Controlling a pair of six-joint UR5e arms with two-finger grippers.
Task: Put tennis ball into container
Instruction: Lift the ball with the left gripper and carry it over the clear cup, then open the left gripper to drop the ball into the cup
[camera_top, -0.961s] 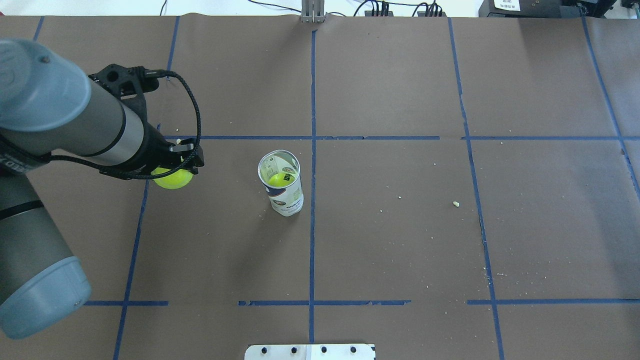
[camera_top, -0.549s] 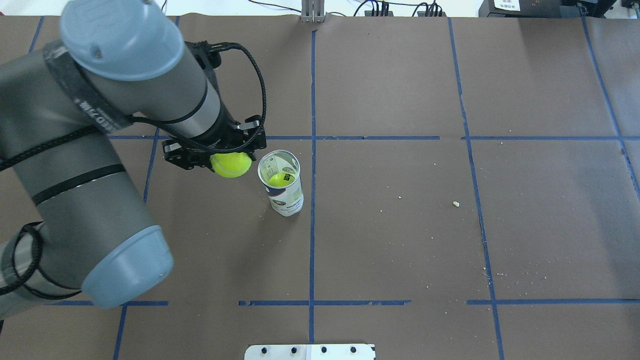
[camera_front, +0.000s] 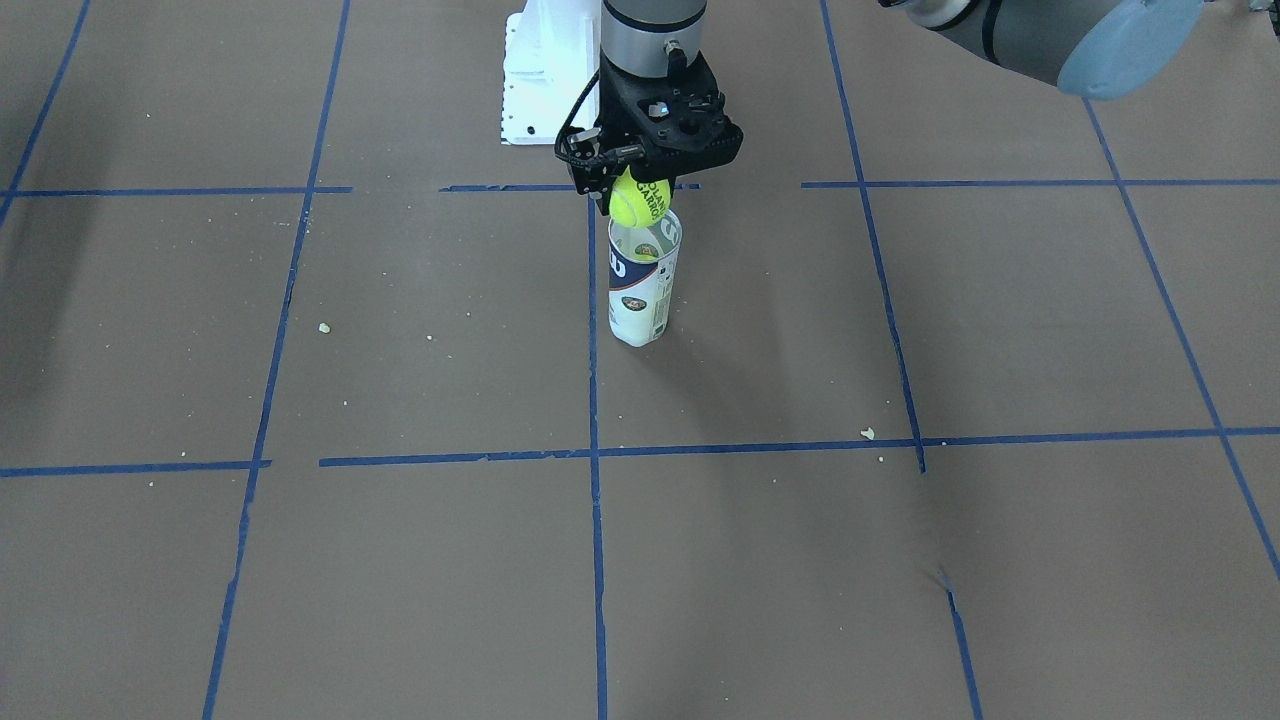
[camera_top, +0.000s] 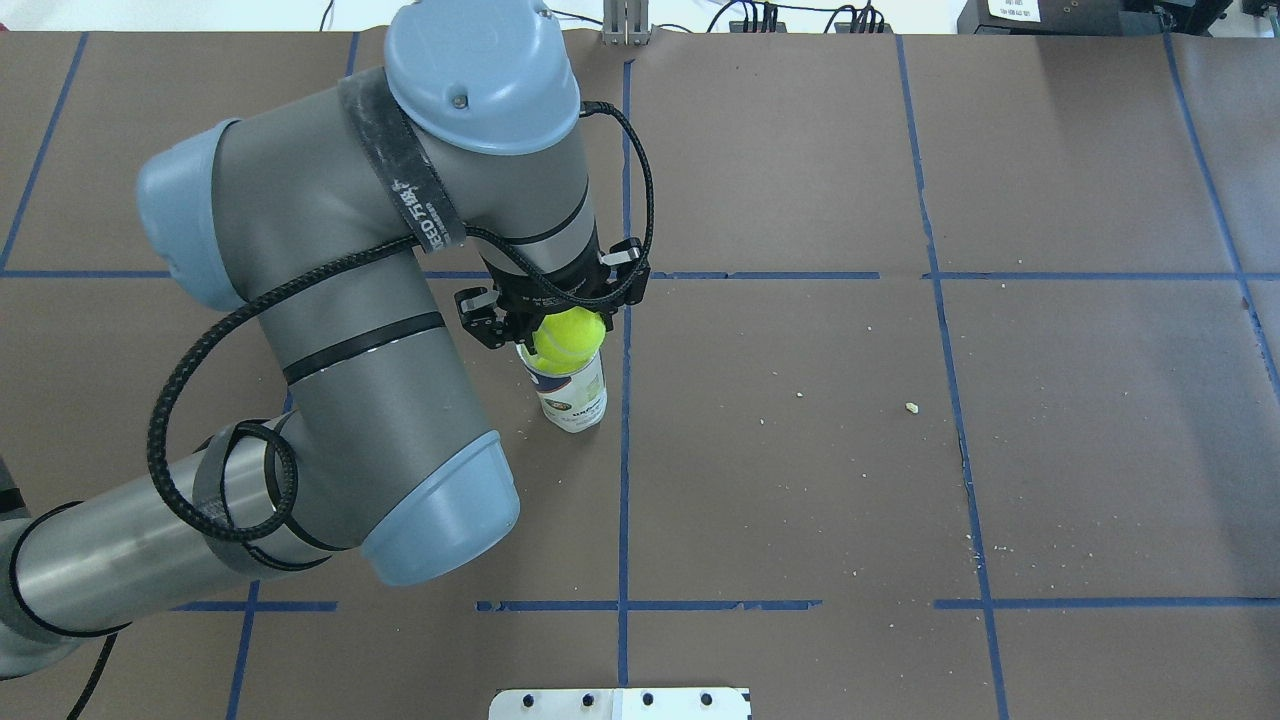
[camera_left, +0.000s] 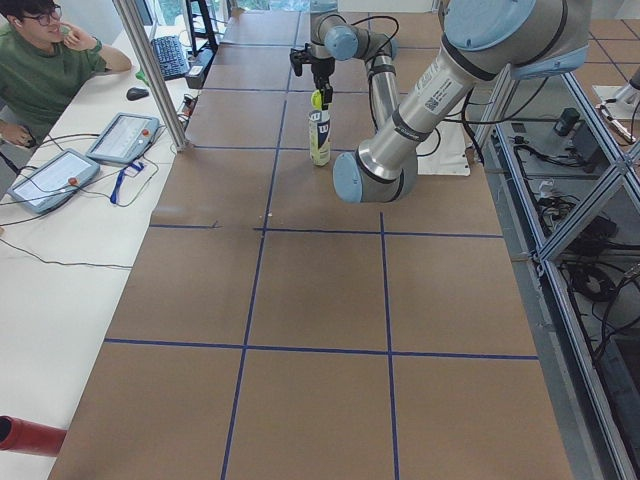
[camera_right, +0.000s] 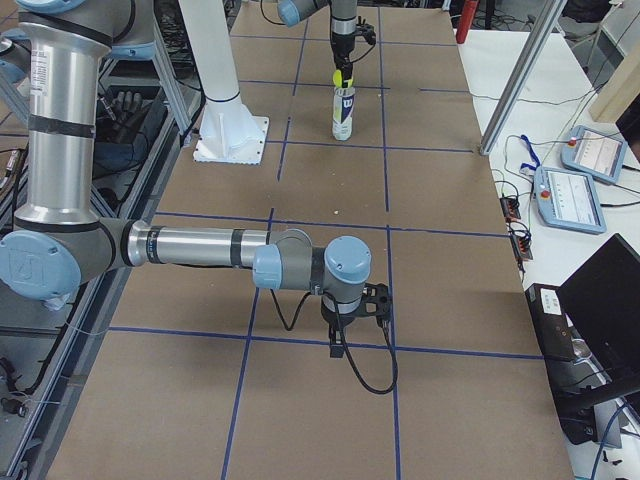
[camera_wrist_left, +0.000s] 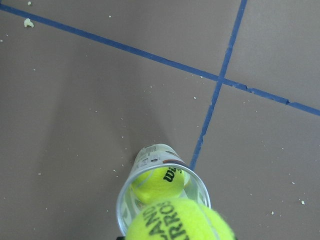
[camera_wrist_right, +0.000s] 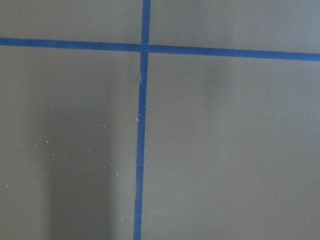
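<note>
The left hand (camera_top: 566, 338) pinches the ball (camera_front: 640, 198) right over the open can (camera_front: 640, 290), mid-counter (camera_top: 900, 500). A second ball (camera_wrist_left: 159, 182) sits inside. Blue tape (camera_top: 625, 480) runs just right. The right hand (camera_right: 358, 318): spread or not, cannot tell. The held ball shows "AND", "RRO"; the inner one "Wilson".

We read "OLAND GARROS" on the tennis ball (camera_front: 640, 200) and "Wilson" on the second ball (camera_wrist_left: 159, 182) inside the container (camera_wrist_left: 150, 158).

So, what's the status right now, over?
Left fingers shut on ball, poised just over can mouth. Right arm parked far off, grip unreadable. Second ball already inside. Mouth unblocked.
</note>
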